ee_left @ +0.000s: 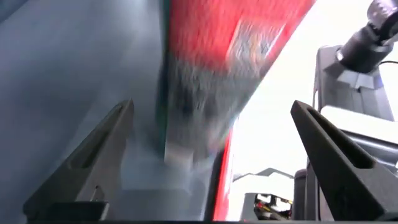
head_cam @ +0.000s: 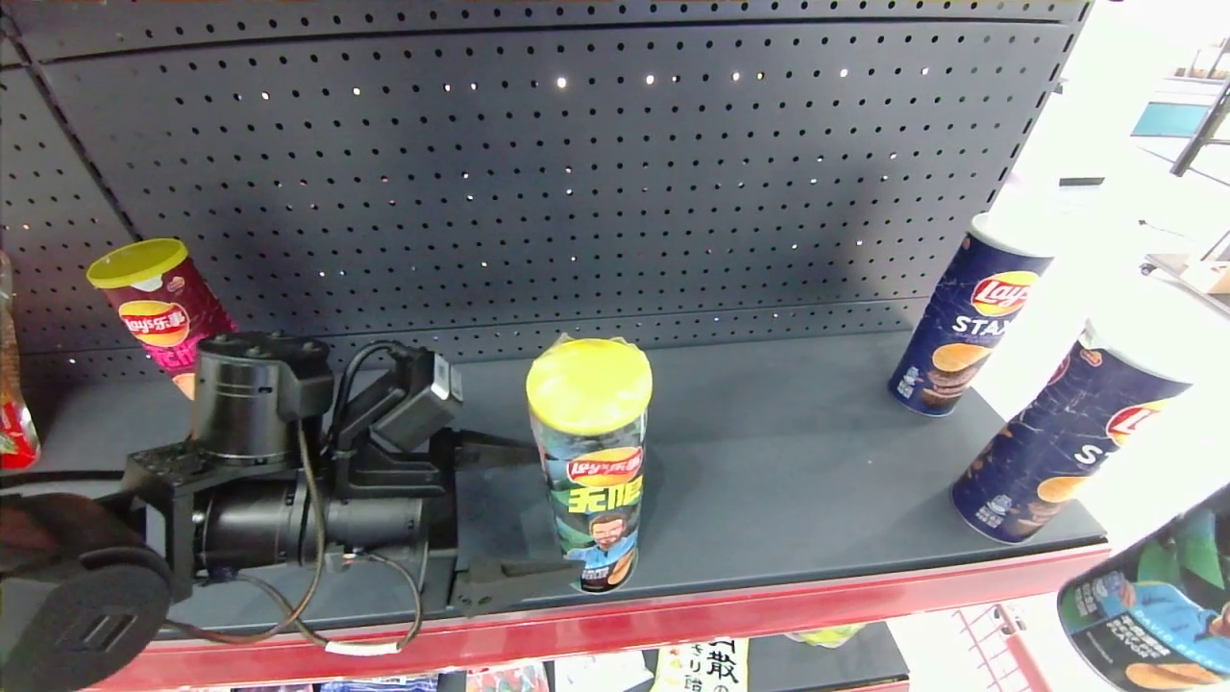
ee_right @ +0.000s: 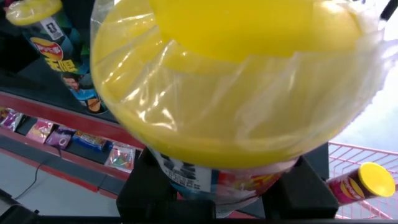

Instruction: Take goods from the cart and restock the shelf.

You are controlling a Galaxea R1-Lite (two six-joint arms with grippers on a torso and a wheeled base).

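Green chip can [head_cam: 591,452] upright on shelf [head_cam: 788,471], L pincer [head_cam: 553,509] open astride it.
L pincer's fingers were spread level w/ deck, one behind can's base and one in front. Can's long axis was vertical, crosswise to fingers. L wrist view showed gaps both sides, so no grip judged. Any pull-back would need to run straight along deck toward robot's left, or can may tip. R pincer [ee_right: 227,198] was clamped on second can [ee_right: 236,81], yellow-lidded, held low off shelf's front right corner above red cart [ee_right: 367,155]; L arm was far nearer shelved can. Two blue cans [head_cam: 956,327] stood well right. Shelved can was blurred in L wrist view, R fingertips were hidden under lid, and second can was cut off in head view.
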